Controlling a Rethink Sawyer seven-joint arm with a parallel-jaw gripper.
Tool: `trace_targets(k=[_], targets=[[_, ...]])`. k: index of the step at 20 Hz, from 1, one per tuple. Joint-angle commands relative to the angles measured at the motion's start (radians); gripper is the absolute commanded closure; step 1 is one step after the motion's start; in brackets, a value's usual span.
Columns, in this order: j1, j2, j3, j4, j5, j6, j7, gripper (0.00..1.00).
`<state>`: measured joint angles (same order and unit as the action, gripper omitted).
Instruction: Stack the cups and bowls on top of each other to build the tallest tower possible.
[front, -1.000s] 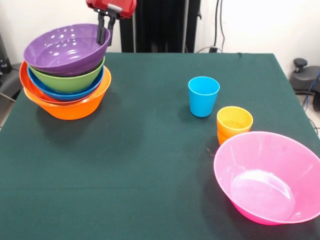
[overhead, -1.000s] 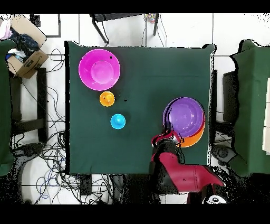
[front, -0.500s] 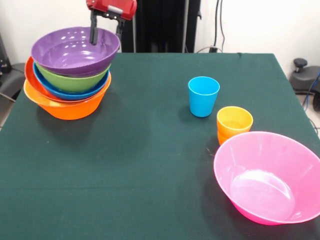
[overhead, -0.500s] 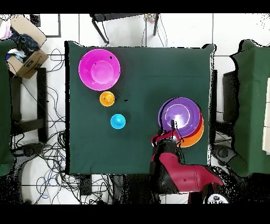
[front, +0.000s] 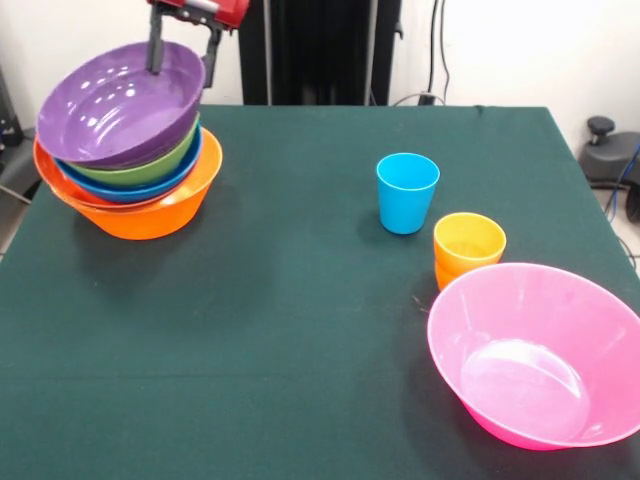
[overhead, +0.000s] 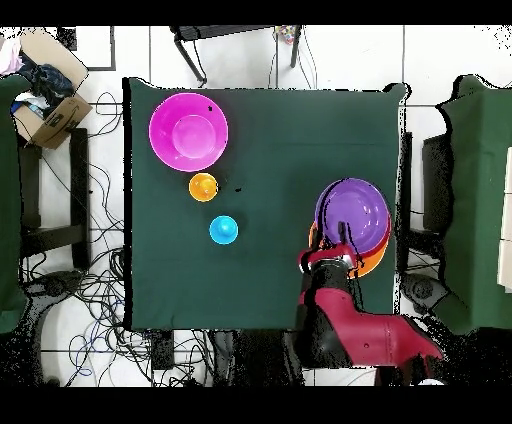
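Note:
The tower stands at the table's far left in the front view: a big orange bowl (front: 150, 215) as base, then a red-orange rim (front: 45, 170), a blue bowl (front: 140, 187), a green bowl (front: 155, 163) and a tilted purple bowl (front: 115, 105) on top. My gripper (front: 183, 55) is open, its fingers either side of the purple bowl's far rim. It also shows in the overhead view (overhead: 343, 240), beside the purple bowl (overhead: 355, 212). A blue cup (front: 407, 192), nested yellow and orange cups (front: 468, 248) and a pink bowl (front: 540, 355) stand apart on the right.
The table (front: 280, 330) has a dark green cloth. In the overhead view the pink bowl (overhead: 188, 130), the orange cup (overhead: 203, 186) and the blue cup (overhead: 223, 230) sit on the left half. A cardboard box (overhead: 45, 95) lies on the floor beyond the left edge.
The gripper opened off the purple bowl's rim, then moved left in the front view. The purple bowl shifted left with it and now tilts more.

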<state>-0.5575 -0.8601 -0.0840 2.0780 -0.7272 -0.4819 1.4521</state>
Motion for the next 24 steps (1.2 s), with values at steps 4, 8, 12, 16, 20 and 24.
trace_targets(k=[4, 8, 12, 16, 20, 24], targets=[[-0.023, -0.083, 0.158, 0.049, -0.093, 0.142, 0.21, 0.0], [-0.001, -0.095, 0.139, 0.053, -0.08, 0.152, 0.216, 0.0], [0.03, -0.079, 0.106, 0.044, -0.064, 0.137, 0.206, 0.0], [0.036, -0.072, 0.094, 0.042, -0.061, 0.13, 0.207, 0.0], [0.047, -0.062, 0.08, 0.037, -0.053, 0.12, 0.206, 0.0], [0.048, -0.065, 0.079, 0.039, -0.052, 0.123, 0.21, 0.0]])
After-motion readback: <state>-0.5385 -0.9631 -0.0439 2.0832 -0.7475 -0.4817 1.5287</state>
